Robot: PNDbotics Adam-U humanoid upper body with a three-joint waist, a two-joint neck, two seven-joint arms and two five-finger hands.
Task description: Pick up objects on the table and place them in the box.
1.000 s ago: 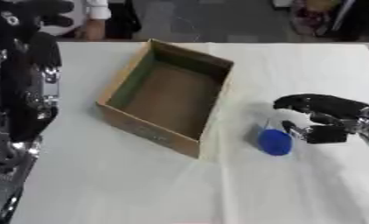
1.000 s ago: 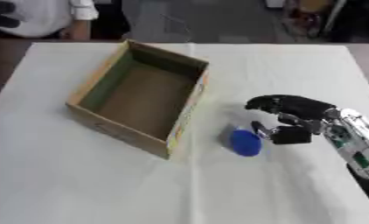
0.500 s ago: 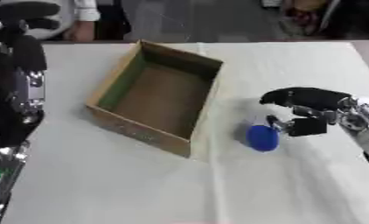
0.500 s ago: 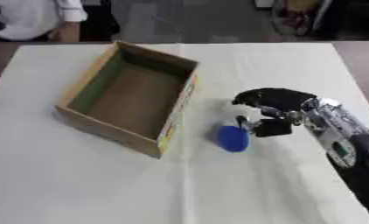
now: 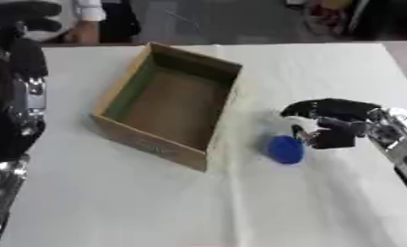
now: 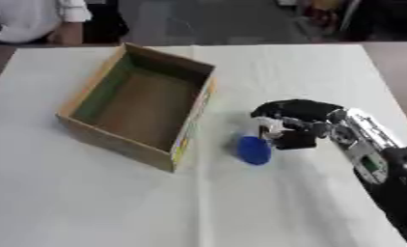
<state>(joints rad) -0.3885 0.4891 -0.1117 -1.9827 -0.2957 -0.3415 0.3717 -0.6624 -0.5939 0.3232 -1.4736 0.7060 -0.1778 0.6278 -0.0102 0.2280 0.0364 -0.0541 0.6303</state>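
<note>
Beside the box (image 5: 169, 108), right hand (image 5: 329, 123) seemingly touches blue object (image 5: 284, 149).

The right robot hand (image 6: 295, 126) extends in from the right edge toward the centre of the frame, still close to the blue object (image 6: 254, 150), which lies just at its curled fingertips.

The box (image 5: 169, 103) sits left of the round object (image 5: 284, 148) (right hand (image 5: 333, 123) just beside it).

No readable text or labels anywhere.
</note>
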